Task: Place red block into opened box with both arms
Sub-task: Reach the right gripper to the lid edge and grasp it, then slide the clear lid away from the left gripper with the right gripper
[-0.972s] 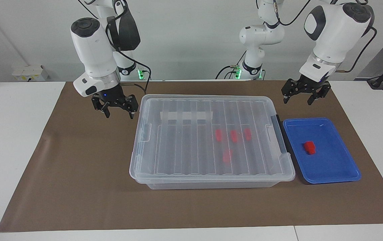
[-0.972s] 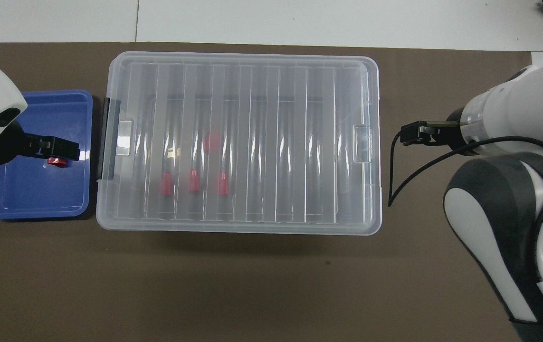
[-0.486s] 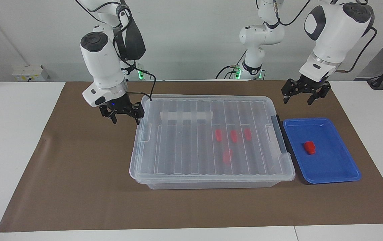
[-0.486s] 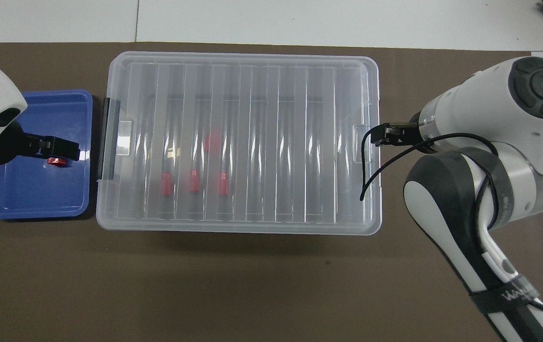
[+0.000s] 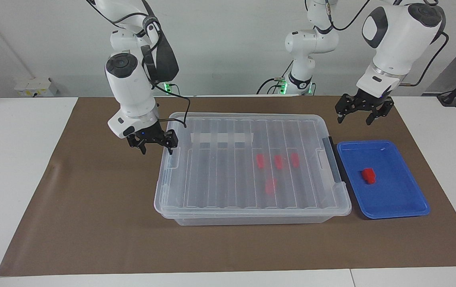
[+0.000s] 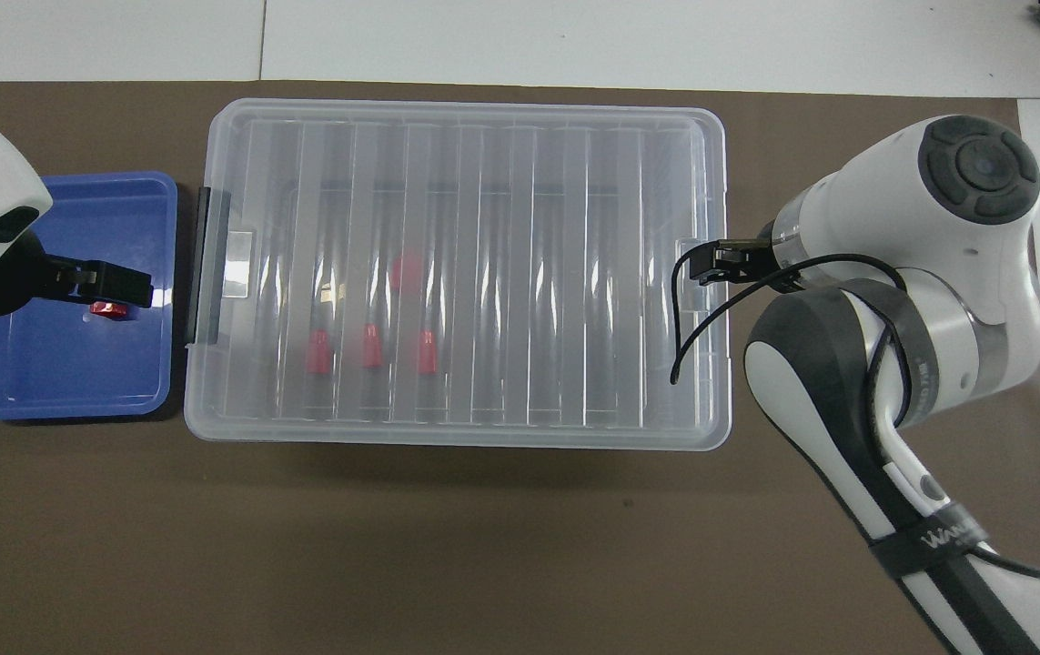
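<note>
The box (image 5: pixel 251 167) lies lengthwise at the middle of the brown mat (image 5: pixel 92 223) on the worktop (image 5: pixel 16 159), its ribbed clear lid (image 6: pixel 456 273) on it. Four red blocks (image 5: pixel 277 161) show through the lid: three in a row and one apart from them, all toward the end that carries the dark grey handle (image 5: pixel 333 159). Just beside that handle end, toward the left arm's end of the worktop, sits a shallow blue tray (image 5: pixel 395 203). The red block (image 5: pixel 368 175) lies alone on the tray's floor, near its middle, touched by nothing.

In the facing view, with the box as the dial's centre, the right gripper (image 5: pixel 154 145) is at about ten o'clock, over the box's end edge that has no grey handle, above the clasp there. Its jaws are spread wide and hold nothing. In the overhead view its black tip (image 6: pixel 720 266) is over that same end of the lid.

The left gripper (image 5: pixel 363 113) is at about two o'clock from the box in the facing view, raised over the tray. Its jaws also gape wide and empty. From overhead it covers part of the tray, with the red block (image 6: pixel 106 308) peeping out right under its tip (image 6: pixel 124 289).
</note>
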